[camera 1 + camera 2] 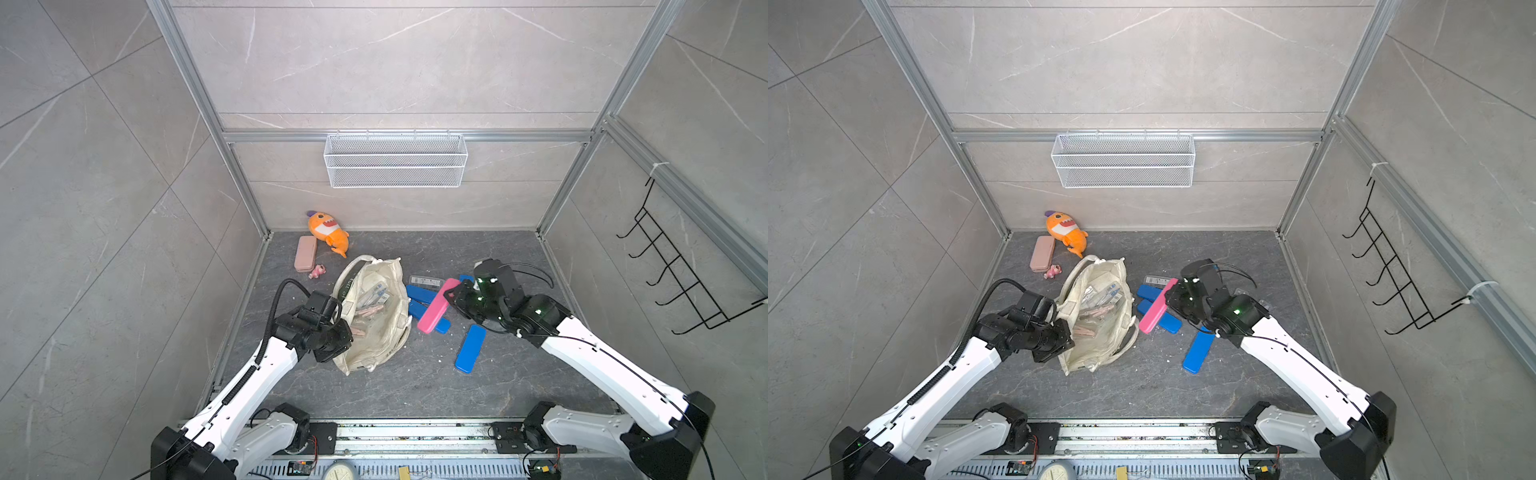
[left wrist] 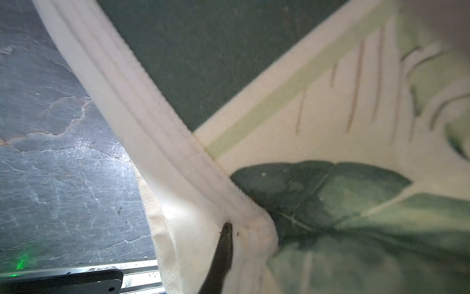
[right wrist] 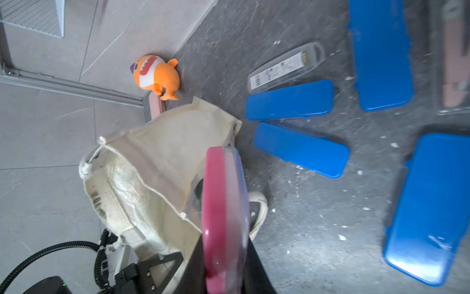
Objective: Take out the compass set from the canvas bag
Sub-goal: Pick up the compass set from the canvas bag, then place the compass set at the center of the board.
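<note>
Just right of the canvas bag (image 1: 388, 274), the right gripper (image 1: 451, 294) pinched the pink compass set (image 1: 434, 311) by its far end, slanting over blue cases (image 1: 420, 293); the left gripper (image 1: 343, 328) was clamped on the bag's rim.

Below and just beyond my right claw (image 1: 451, 294), which grips the pink case (image 1: 434, 309), blue cases (image 1: 420, 293) crowd the floor (image 1: 415, 386), the open canvas bag (image 1: 400, 291) stands close on its left, and the floor nearer my base lies bare.
</note>
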Controlling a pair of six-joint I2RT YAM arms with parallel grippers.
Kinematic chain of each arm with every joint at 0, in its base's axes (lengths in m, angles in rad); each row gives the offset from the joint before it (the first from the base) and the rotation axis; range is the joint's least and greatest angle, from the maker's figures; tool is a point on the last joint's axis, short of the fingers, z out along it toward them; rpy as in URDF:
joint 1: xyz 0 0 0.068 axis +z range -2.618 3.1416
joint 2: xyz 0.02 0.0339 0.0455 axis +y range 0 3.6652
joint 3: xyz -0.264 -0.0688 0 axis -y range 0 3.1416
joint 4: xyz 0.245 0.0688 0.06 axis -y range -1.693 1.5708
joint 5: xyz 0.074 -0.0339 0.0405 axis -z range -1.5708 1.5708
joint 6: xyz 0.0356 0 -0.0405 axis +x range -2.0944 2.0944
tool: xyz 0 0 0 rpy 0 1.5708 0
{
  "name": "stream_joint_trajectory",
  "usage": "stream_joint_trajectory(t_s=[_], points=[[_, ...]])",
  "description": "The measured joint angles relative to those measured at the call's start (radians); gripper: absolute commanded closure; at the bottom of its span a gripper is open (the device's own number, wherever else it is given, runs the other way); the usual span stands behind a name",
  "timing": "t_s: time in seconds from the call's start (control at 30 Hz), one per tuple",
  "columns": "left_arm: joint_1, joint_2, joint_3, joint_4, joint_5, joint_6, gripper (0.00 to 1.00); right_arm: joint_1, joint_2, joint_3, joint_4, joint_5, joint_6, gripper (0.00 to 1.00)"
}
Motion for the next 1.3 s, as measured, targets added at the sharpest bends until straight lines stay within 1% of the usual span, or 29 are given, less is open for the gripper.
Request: stream_joint_trajectory(t_s=[0.2,0.4,0.67,1.0,1.2,1.3], points=[[0.0,0.003,0.003,0.0,0.001,0.0,1.0,-0.164,-0.107,-0.138,-0.068,-0.042,-0.051,1.0],[0.0,0.004,0.005,0.0,0.0,0.0,1.0,-0.311,-0.156,-0.266,-0.094,-0.12,-0.092,1.0],[0.0,0.016,0.011,0.0,0.005,0.001,1.0,-0.475,-0.21,-0.385,-0.098,-0.222,-0.143,1.0],[0.0,0.018,0.013,0.001,0.008,0.003,1.0,-0.671,-0.251,-0.449,-0.129,-0.338,-0.241,1.0],[0.0,0.014,0.013,0.001,0.008,0.002,1.0,-0.738,-0.24,-0.465,-0.139,-0.383,-0.31,1.0],[0.0,0.014,0.013,0.001,0.008,0.002,1.0,-0.767,-0.197,-0.465,-0.14,-0.405,-0.365,1.0]])
